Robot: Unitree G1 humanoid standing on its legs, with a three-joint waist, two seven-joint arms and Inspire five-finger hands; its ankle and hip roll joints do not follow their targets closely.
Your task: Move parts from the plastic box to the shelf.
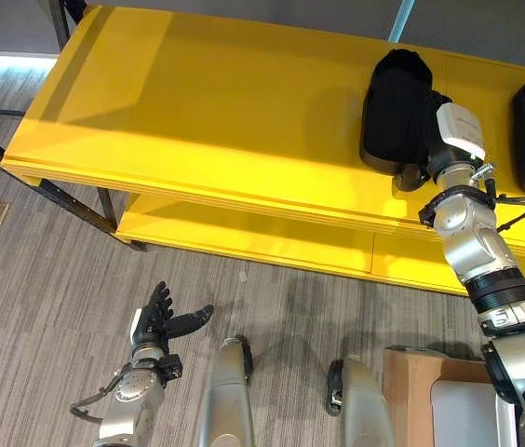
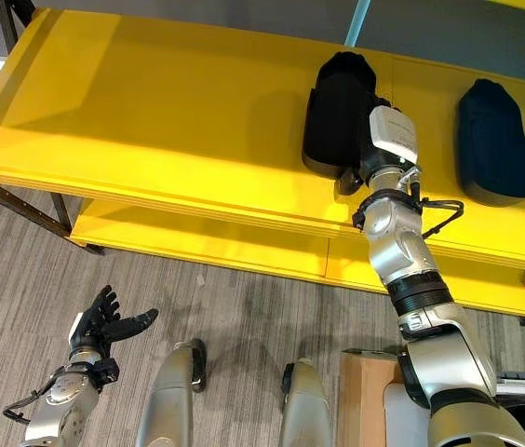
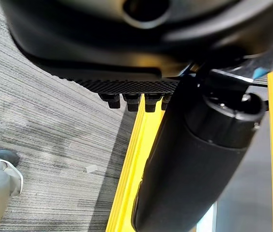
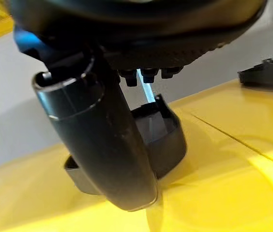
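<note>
Black part (image 2: 337, 112) lies on yellow shelf (image 2: 169, 121), 1 o'clock; right hand (image 2: 351, 177) at its near edge, grip indeterminate. Second part (image 2: 493, 140) at 2 o'clock. Left hand (image 1: 162, 321) low, fingers relaxed.

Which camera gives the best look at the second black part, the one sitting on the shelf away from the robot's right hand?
The right eye view: the second black part lies whole on the yellow shelf, apart from the right hand. The left eye view cuts it off at the picture's edge, and the right wrist view catches just a dark sliver of it.
</note>
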